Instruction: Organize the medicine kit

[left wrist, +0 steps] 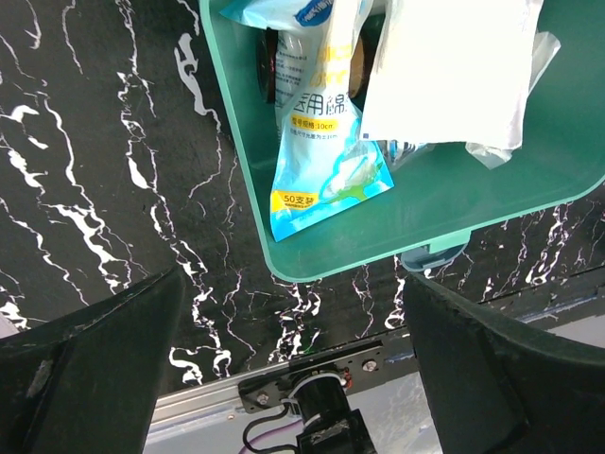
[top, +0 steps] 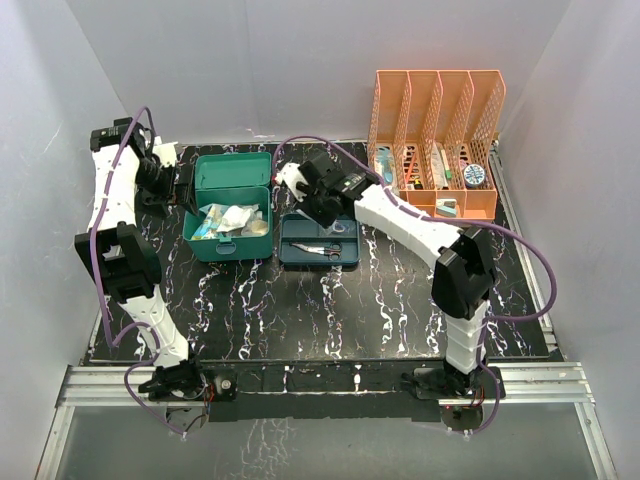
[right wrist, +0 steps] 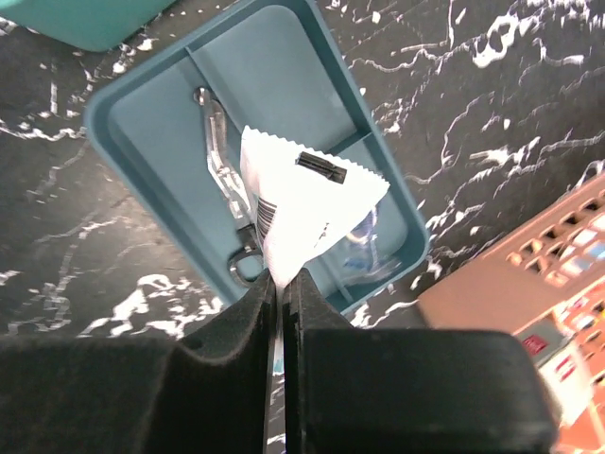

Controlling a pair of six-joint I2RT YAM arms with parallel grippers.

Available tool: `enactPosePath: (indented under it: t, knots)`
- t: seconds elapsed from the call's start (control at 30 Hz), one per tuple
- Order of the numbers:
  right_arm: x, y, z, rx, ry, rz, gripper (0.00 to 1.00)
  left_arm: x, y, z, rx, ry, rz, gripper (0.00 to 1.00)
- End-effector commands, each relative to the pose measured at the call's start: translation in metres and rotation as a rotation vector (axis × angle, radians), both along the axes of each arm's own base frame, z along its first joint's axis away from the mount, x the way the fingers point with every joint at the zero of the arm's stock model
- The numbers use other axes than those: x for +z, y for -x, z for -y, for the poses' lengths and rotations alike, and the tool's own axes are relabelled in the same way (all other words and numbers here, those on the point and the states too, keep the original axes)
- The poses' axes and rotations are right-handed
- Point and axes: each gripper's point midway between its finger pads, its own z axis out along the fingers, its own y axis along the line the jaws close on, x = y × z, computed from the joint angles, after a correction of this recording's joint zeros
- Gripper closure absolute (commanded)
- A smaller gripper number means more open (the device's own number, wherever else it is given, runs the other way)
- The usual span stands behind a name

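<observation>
Sorting in progress: right gripper, jaws pinching a white sachet over the blue-grey tray at mid-frame, looks due to carry it into the open medicine kit just left, where the left gripper hovers, jaws spread.

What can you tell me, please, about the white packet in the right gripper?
The white packet is a flat, sealed sachet, paper-like, with a zigzag-cut edge, a black printed strip and a barcode. The right gripper pinches one corner between its shut pads. It juts out over the blue-grey tray, partly hiding a metal tool lying there; whether it touches the tray cannot be told.
</observation>
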Motion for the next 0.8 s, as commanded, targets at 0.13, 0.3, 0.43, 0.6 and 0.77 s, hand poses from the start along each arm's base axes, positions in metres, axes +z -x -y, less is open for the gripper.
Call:
enactPosePath:
  t: [0.13,0.3,0.43,0.6,0.77]
  knots:
    - [-0.005,-0.050,-0.029,0.418,0.006,0.070,0.97,0.010,0.015,0.013,-0.015,0.043,0.019,0.02]
    - [-0.019,-0.062,-0.040,0.463,0.010,0.086,0.97,0.006,0.015,0.013,-0.010,0.044,0.015,0.02]
    - [-0.034,-0.067,-0.043,0.484,0.026,0.082,0.97,0.004,0.015,0.012,-0.011,0.037,0.011,0.02]
    - [-0.043,-0.071,-0.049,0.505,0.024,0.086,0.97,0.002,0.017,0.010,-0.019,0.027,-0.001,0.02]
    - [-0.051,-0.077,-0.053,0.516,0.028,0.103,0.97,-0.001,0.017,0.009,-0.020,0.025,-0.015,0.02]
